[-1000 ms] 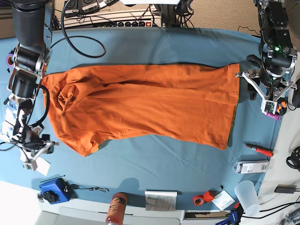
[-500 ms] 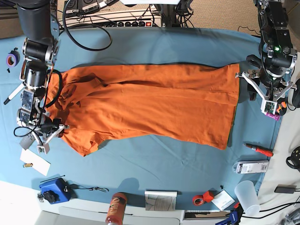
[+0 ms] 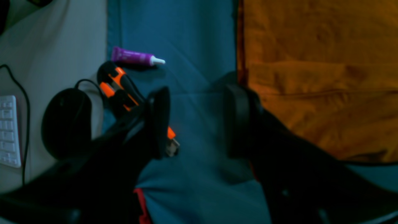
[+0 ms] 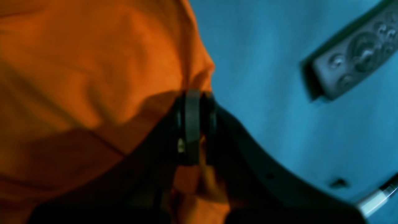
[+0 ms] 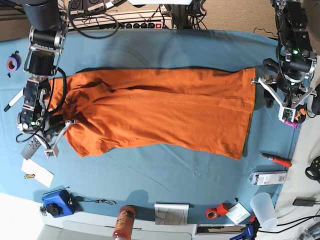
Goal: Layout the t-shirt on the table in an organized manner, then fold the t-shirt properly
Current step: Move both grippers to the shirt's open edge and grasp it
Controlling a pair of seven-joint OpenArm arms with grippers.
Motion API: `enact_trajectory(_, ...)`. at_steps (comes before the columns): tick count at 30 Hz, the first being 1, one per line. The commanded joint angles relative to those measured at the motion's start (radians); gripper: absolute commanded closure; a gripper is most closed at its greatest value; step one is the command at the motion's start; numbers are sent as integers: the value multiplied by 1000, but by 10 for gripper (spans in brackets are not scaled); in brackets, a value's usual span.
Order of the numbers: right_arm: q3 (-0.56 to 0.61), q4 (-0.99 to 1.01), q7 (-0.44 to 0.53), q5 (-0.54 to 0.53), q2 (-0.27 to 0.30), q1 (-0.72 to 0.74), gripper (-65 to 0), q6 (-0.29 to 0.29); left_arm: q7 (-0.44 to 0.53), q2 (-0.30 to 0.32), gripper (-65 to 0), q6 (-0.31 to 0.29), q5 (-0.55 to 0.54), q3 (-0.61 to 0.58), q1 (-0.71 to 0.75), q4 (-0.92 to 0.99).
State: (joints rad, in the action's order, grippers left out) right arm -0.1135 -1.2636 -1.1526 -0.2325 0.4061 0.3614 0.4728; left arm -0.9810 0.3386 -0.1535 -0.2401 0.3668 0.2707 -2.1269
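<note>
The orange t-shirt (image 5: 160, 112) lies spread lengthwise across the light-blue table (image 5: 165, 175), collar end to the left, hem to the right. My right gripper (image 5: 54, 134) is at the shirt's lower-left sleeve. In the right wrist view it (image 4: 192, 124) is shut, pinching a fold of the orange fabric (image 4: 93, 77). My left gripper (image 5: 281, 97) hovers just off the hem at the right. In the left wrist view it (image 3: 199, 124) is open and empty over bare table (image 3: 192, 46), with the shirt's hem (image 3: 311, 77) beside its right finger.
By the left gripper lie a purple tube (image 3: 133, 57), an orange-black tool (image 3: 121, 90) and a black mouse (image 3: 65, 121). A grey remote (image 4: 351, 71) lies near the right gripper. A blue box (image 5: 57, 202), bottle (image 5: 124, 222), tape roll (image 5: 214, 212), cup (image 5: 264, 210) and red screwdriver (image 5: 277, 160) line the front and right edges.
My right gripper moved up and right from the table's left edge onto the sleeve and shut on it. The sleeve tip shifted slightly up-left. The left arm stayed still.
</note>
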Motion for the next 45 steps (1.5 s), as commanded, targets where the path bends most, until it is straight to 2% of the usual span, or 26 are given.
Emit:
enact_trajectory(1, -6, -55, -1, -11, 21, 7, 0, 0, 25, 13, -286, 2, 1, 5, -7, -13)
enact_trajectory(6, -6, -192, -24, -76, 21, -101, 0, 0, 25, 13, -286, 1, 1, 5, -7, -13)
enact_trajectory(10, -6, -216, -11, -111, 21, -164, 0, -2, 24, 13, -286, 1, 1, 5, -7, -13)
enact_trajectory(13, -6, -216, 0, -111, 20, -180, 0, -3, 25, 13, -286, 1, 1, 5, -7, -13)
enact_trajectory(17, -6, -216, -43, -141, 21, -166, -1, 18, 25, 13, -286, 1, 1, 5, -7, -13)
enact_trajectory(21, -6, -216, -157, -249, 21, -113, -121, 36, 29, 13, -286, 1, 1, 5, -7, -13)
enact_trajectory(26, -6, -216, -172, -283, 21, -24, -123, 43, 32, 13, -286, 1, 2, 5, -7, -13)
enact_trajectory(29, -9, -216, -108, -262, 21, 16, -123, 44, 32, 13, -286, 0, 7, 5, -7, -13)
enact_trajectory(31, -12, -214, 25, -170, 20, 21, -123, 43, 36, 13, -286, 0, 24, 5, -7, -13)
enact_trajectory(32, -12, -209, 94, -107, 20, 20, -123, 21, 40, 13, -286, 0, 32, 5, -7, -13)
enact_trajectory(34, -12, -181, 168, -13, 18, 21, -123, -47, 40, 13, -286, 1, 35, 5, -7, -14)
enact_trajectory(38, -12, -50, 189, -10, 18, 24, -123, -53, 43, 13, -286, 1, 35, 5, -7, -13)
enact_trajectory(43, -12, 166, 269, -13, 13, 53, -123, -40, 66, 13, -286, 0, 35, 5, -8, -14)
enact_trajectory(45, -12, 241, 281, -13, 2, 80, -123, -6, 66, 11, -286, 0, 34, 5, -8, -14)
